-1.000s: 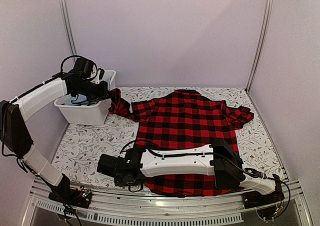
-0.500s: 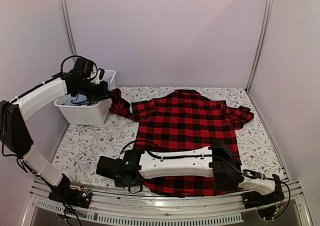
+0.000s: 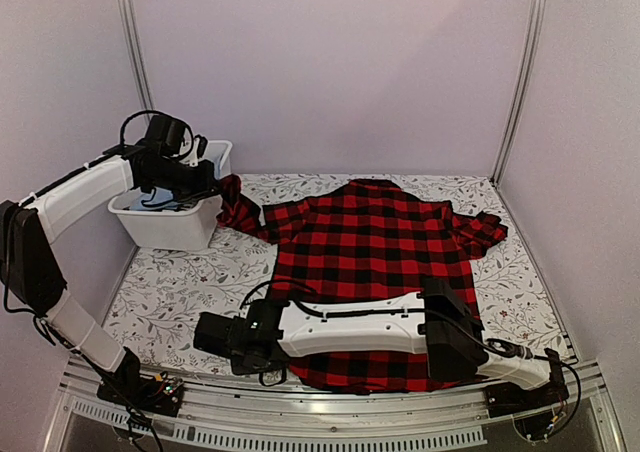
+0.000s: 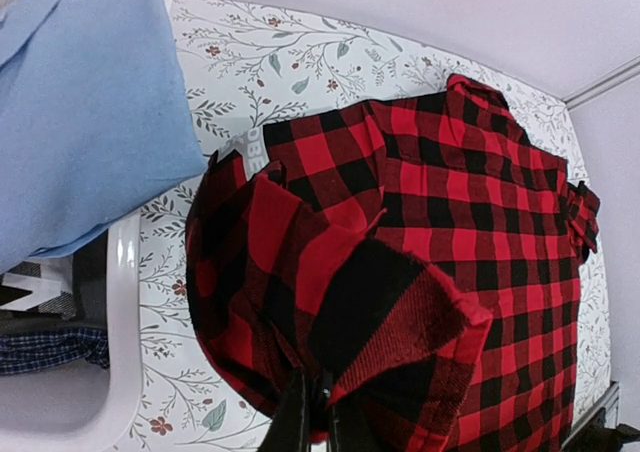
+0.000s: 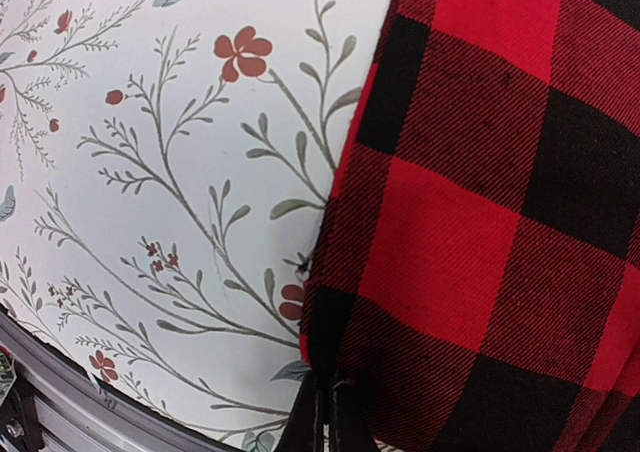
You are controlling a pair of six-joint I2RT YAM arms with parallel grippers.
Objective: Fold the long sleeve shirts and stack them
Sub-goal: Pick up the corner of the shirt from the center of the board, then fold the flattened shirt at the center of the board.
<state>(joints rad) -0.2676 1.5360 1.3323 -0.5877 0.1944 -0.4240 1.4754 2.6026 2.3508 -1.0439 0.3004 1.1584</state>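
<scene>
A red-and-black check long sleeve shirt [image 3: 375, 257] lies spread flat on the flowered table. My left gripper [image 3: 214, 184] is shut on its left sleeve, lifted beside the white bin. In the left wrist view the bunched sleeve [image 4: 340, 272] hangs from the closed gripper [image 4: 315, 397]. My right gripper [image 3: 268, 368] is low at the shirt's near left hem corner. In the right wrist view the gripper [image 5: 328, 390] is closed on the hem edge of the shirt [image 5: 480, 202]. The collar is at the far side.
A white plastic bin [image 3: 165, 227] stands at the back left and holds a folded blue cloth [image 4: 80, 102] and a dark checked cloth [image 4: 50, 350]. The metal rail [image 3: 330, 412] runs along the near edge. Walls enclose the table on three sides.
The right wrist has edged slightly left toward the near edge. The left arm and the shirt have hardly moved.
</scene>
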